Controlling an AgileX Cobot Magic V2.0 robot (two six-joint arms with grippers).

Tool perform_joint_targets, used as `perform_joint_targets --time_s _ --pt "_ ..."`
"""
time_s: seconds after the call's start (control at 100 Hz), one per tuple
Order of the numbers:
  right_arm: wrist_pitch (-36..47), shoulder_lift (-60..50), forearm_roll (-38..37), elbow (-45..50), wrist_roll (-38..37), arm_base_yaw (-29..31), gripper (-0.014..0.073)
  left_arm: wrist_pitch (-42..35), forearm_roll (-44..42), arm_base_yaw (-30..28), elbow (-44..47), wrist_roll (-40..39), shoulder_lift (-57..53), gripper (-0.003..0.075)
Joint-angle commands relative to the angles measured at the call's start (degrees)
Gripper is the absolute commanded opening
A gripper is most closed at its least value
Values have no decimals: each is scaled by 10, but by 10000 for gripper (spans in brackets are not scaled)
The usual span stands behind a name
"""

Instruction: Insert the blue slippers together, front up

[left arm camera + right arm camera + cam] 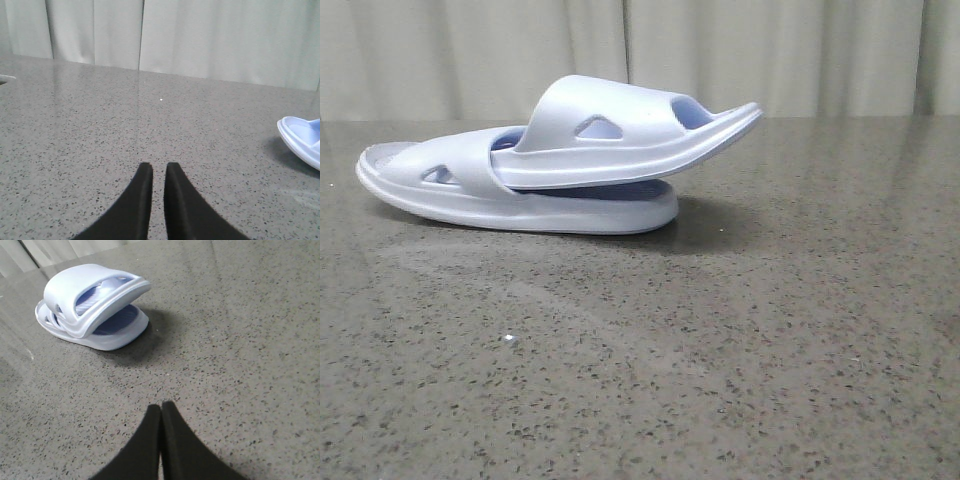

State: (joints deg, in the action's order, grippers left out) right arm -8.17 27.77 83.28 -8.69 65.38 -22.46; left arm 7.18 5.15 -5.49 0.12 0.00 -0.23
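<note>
Foam slippers [560, 165] already nested, upper one tilted on lower. Left gripper [154, 172] nearly closed, right gripper [160, 412] closed, both empty. Best kept clear, no nudging the pair.

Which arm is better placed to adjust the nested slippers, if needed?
Right, probably. The right tool faces the whole nested pair of blue slippers, while the left tool sees only one slipper's edge.

upper slipper [620, 135] nested in lower slipper [480, 195], table [720, 350]
</note>
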Motion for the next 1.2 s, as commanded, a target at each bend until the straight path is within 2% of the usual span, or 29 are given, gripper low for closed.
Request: perform_joint_targets --time_s 0.0,1.01,1.07,1.14,1.19 --pt "1 0 7 -16 5 -1 -81 -53 -4 0 6 7 -17 15" --pt "1 0 7 -16 5 -1 -81 -53 0 0 5 16 -17 15" --pt "23 0 5 -16 5 -1 -81 -53 0 0 5 16 -17 15" --pt "61 -10 -26 -15 5 -1 -81 -53 0 0 5 16 -17 15" --pt "88 -23 -91 -15 -1 -1 -81 -53 0 0 5 16 -17 15"
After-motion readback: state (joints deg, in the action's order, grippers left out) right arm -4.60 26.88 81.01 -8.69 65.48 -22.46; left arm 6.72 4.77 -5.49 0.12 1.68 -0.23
